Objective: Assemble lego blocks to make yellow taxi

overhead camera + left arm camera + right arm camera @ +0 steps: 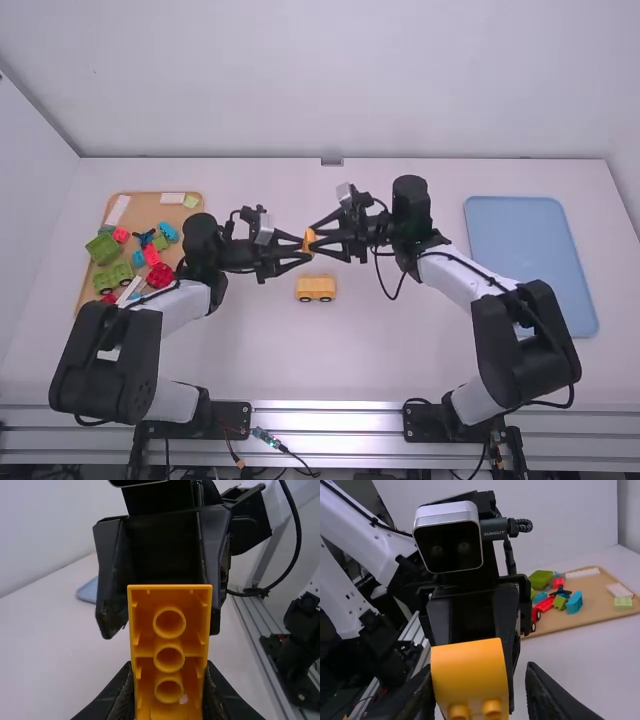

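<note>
Yellow brick, low centre in the left wrist view, sits clenched in the left gripper; the right gripper gapes around it. Likely a handover; next, settle one grip, then stack onto the yellow base, high view's centre.

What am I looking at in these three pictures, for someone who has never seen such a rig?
Two white-and-black robot arms work at a white table. The high view looks down from behind them; each wrist view comes from a camera on that arm's wrist, with its own fingers at the bottom edge.

The left gripper pinches a yellow building block, its hollow underside facing that camera. The right gripper stands open at the same block.

Below them lies another yellow piece. On the left, a tan tray holds red, green, blue and white pieces; on the right lies a blue tray.
</note>
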Tool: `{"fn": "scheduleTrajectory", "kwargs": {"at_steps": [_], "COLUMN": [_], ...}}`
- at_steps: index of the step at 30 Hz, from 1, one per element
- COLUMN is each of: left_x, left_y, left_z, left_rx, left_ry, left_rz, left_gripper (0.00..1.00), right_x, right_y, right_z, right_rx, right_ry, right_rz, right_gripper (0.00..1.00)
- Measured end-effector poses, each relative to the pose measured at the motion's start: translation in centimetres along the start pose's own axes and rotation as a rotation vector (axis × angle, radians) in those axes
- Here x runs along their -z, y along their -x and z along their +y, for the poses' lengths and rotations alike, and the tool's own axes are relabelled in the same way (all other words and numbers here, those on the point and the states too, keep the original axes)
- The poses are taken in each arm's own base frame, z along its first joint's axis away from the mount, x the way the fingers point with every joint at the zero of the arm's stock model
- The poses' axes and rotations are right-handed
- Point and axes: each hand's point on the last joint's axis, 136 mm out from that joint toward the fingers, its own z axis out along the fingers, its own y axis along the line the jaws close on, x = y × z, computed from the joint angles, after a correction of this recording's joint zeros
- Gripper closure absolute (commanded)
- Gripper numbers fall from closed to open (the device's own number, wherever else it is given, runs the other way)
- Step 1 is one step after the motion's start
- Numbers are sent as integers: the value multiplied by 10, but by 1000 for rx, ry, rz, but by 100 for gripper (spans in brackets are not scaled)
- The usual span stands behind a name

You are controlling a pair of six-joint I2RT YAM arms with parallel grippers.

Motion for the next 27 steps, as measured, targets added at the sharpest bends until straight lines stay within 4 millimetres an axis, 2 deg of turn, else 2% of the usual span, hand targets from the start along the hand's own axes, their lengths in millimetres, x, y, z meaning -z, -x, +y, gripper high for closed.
{"fn": "scheduleTrajectory", "kwargs": {"at_steps": [2, 5, 8, 13, 15, 16, 18, 19, 20, 21, 25, 27], "left_x": [0, 0, 0, 0, 0, 0, 0, 0, 0, 0, 0, 0], "left_y": [0, 0, 0, 0, 0, 0, 1, 1, 1, 1, 0, -4], "left_z": [1, 1, 1, 3, 3, 3, 5, 6, 8, 8, 10, 14], "left_rx": [0, 9, 23, 42, 45, 44, 42, 40, 42, 46, 58, 92], "left_ry": [3, 6, 7, 15, 17, 19, 32, 34, 46, 50, 58, 79], "left_rz": [0, 0, 0, -1, -1, -2, -4, -5, -6, -6, -5, 3], "left_gripper": [96, 79, 71, 68, 61, 54, 30, 25, 8, 1, 1, 1], "right_x": [0, 0, 0, 0, 0, 0, 0, 0, 0, 0, 0, 0], "right_y": [0, 0, 0, 0, 0, 0, 0, 0, 0, 0, -1, -2], "right_z": [0, 1, 1, -1, -1, -2, -1, -1, -1, -1, -8, -13], "right_rx": [-1, 11, 17, 16, 14, 9, 6, 5, 6, 5, -5, -15], "right_ry": [3, 4, 3, -6, -8, -8, -7, -7, -7, -8, -45, -73], "right_rz": [0, -1, -1, -1, -1, -1, -1, -1, 0, -1, 0, 2], "right_gripper": [65, 70, 74, 81, 82, 82, 82, 82, 82, 84, 98, 100]}}
